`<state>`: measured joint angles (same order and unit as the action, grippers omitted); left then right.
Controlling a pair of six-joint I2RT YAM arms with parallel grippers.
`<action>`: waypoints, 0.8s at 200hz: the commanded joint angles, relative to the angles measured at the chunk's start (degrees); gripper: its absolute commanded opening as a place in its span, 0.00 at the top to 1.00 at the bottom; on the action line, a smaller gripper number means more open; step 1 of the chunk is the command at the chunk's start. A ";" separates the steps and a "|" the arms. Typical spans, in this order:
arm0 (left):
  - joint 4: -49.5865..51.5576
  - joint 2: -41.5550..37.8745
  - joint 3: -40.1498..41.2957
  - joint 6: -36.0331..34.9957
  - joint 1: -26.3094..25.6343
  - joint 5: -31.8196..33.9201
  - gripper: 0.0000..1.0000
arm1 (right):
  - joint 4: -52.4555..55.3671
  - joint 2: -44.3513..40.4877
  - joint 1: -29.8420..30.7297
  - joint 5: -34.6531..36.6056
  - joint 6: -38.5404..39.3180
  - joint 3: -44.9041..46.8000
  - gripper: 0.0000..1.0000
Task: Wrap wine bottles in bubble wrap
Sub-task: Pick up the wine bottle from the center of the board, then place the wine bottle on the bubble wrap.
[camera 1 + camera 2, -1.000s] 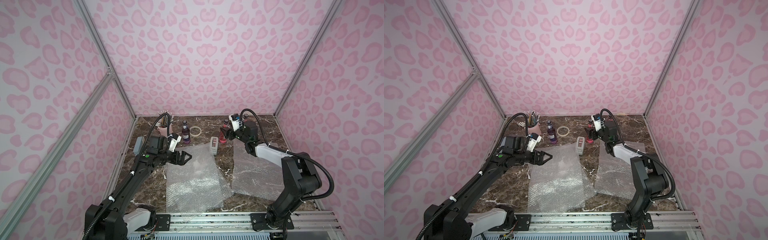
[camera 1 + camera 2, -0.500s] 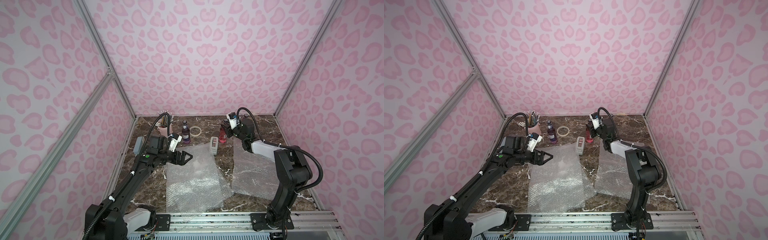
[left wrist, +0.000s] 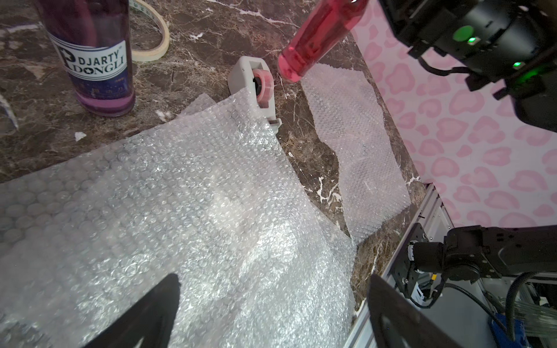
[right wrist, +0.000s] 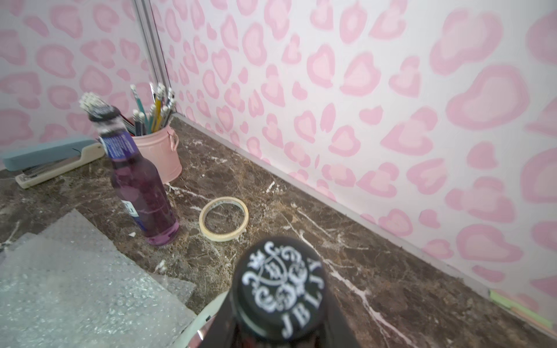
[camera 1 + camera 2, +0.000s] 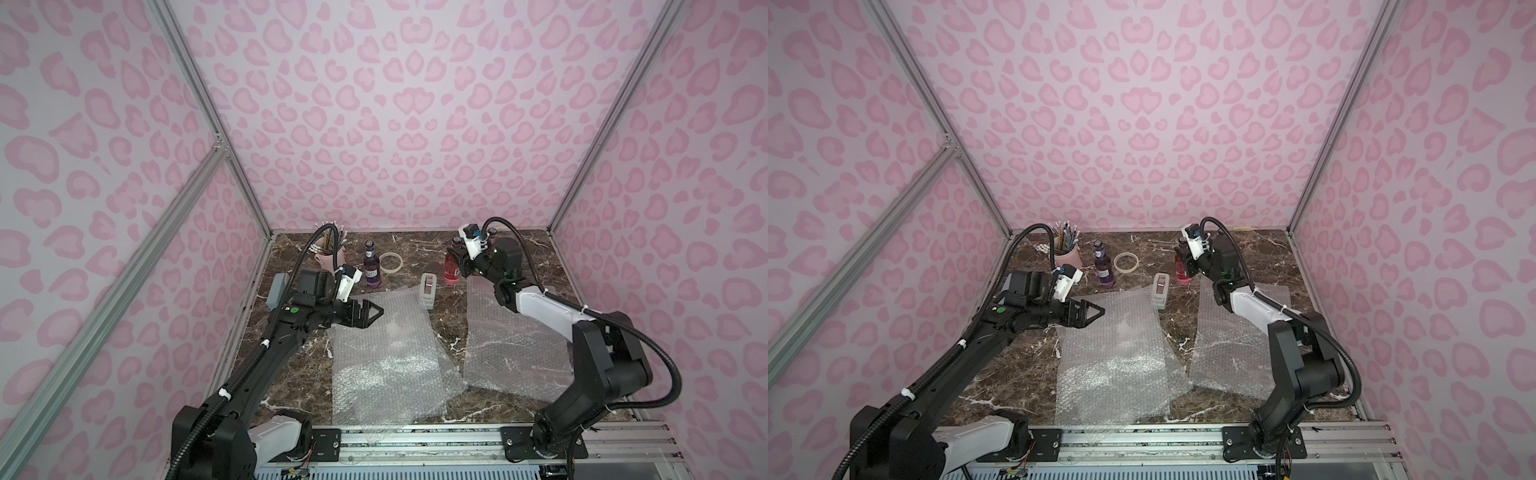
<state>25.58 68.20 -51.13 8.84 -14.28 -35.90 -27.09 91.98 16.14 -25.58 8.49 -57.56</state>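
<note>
Right gripper [image 5: 459, 262]: jaws closed on the neck of the pink bottle [image 3: 313, 36], with its dark cap showing between them in the right wrist view. The bottle hangs near upright with a slight lean. Whether its base is clear of the top cannot be told. Left gripper [image 5: 370, 312]: spread wide, empty, hovering over the far left corner of the centre sheets [image 5: 386, 357]. Governing relation: the right sheet [image 5: 511, 340] lies flat just beside the bottle's base, on the robot's side of it and under the right arm. Its long axis runs from the back toward the rail. The right arm is much the nearer. In my judgement the bottle must be drawn back and laid down on the centre sheets. The dispenser [image 5: 428, 291] stands just beside the bottle, between it and the centre sheets, and is a likely snag. The purple bottle [image 5: 372, 268] stands upright at the back, nearer the left gripper. Surface: dark veined marble top [image 5: 415, 249], hard and unforgiving to glass. Patterned walls [image 5: 415, 124] close in three sides.
</note>
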 commanded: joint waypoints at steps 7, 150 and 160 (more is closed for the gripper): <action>0.96 1.16 -0.55 2.18 0.36 1.47 0.02 | -3.96 -7.88 0.97 -4.31 0.09 3.50 0.96; 0.87 5.24 -0.46 6.88 0.85 3.09 0.02 | 8.11 -34.87 25.70 1.65 -5.36 26.35 0.96; 0.98 5.44 -0.50 7.02 0.87 3.19 0.02 | 8.00 -34.24 25.91 1.85 -4.94 25.82 0.96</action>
<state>27.31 73.17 -51.13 14.94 -13.50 -32.95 -12.60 57.43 41.43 -26.61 3.57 -31.29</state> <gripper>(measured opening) 0.981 0.312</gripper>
